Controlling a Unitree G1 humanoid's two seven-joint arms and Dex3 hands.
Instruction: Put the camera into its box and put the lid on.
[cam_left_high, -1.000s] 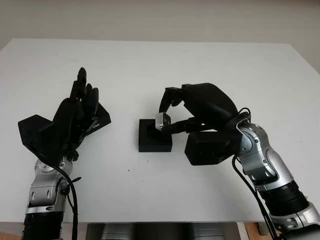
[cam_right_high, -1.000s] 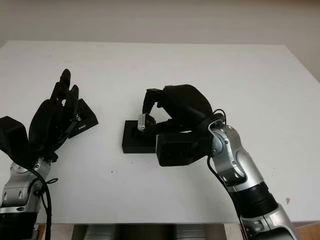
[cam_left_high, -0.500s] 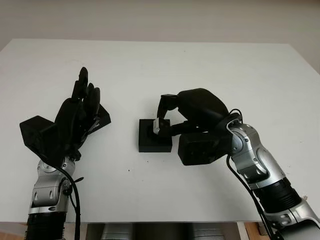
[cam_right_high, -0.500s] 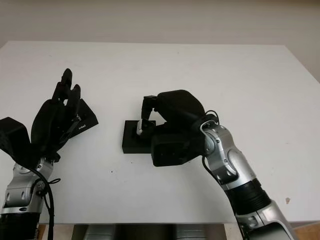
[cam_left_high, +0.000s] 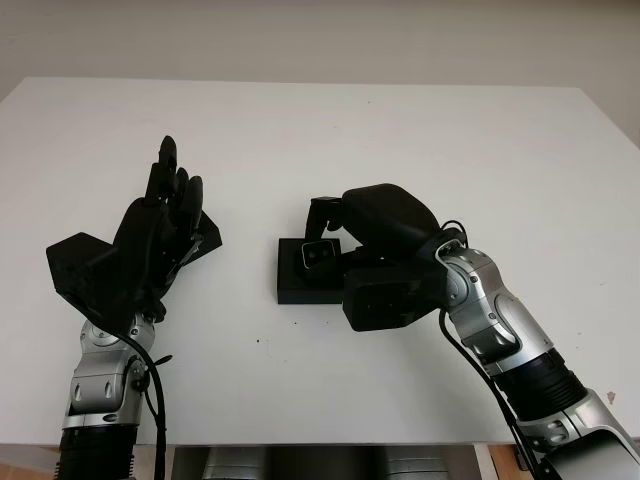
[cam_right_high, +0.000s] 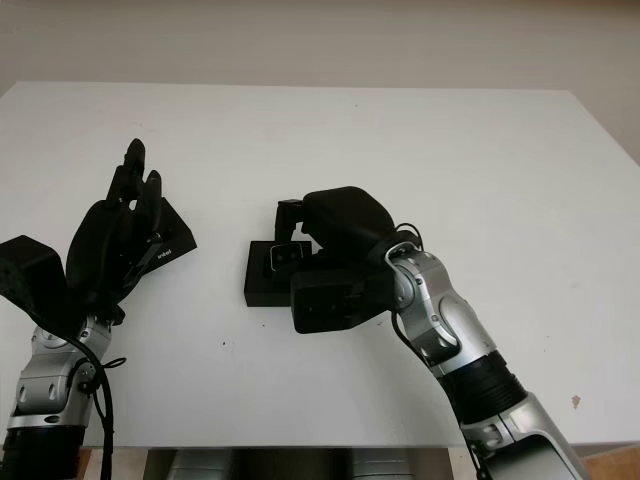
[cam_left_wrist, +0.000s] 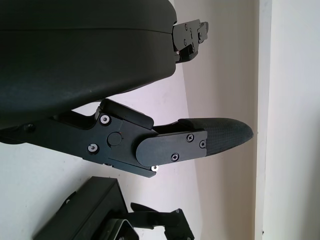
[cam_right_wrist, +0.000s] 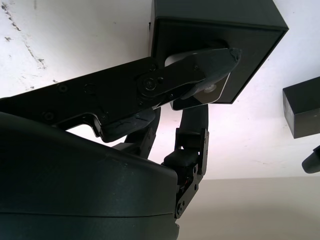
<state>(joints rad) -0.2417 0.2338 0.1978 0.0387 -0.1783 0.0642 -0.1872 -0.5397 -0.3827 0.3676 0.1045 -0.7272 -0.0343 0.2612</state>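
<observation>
my right hand (cam_left_high: 345, 225): fingers closed on the small silver camera (cam_left_high: 318, 254), holding it in the open black box (cam_left_high: 305, 285) at the table (cam_left_high: 400, 130) centre | my left hand (cam_left_high: 150, 235): raised, holding nothing, over the black lid (cam_right_high: 168, 238), well apart from the box

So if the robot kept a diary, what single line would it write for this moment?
step: seating camera in box | right hand: gripping camera | left hand: open, raised beside lid | lid: on table, not fitted
</observation>
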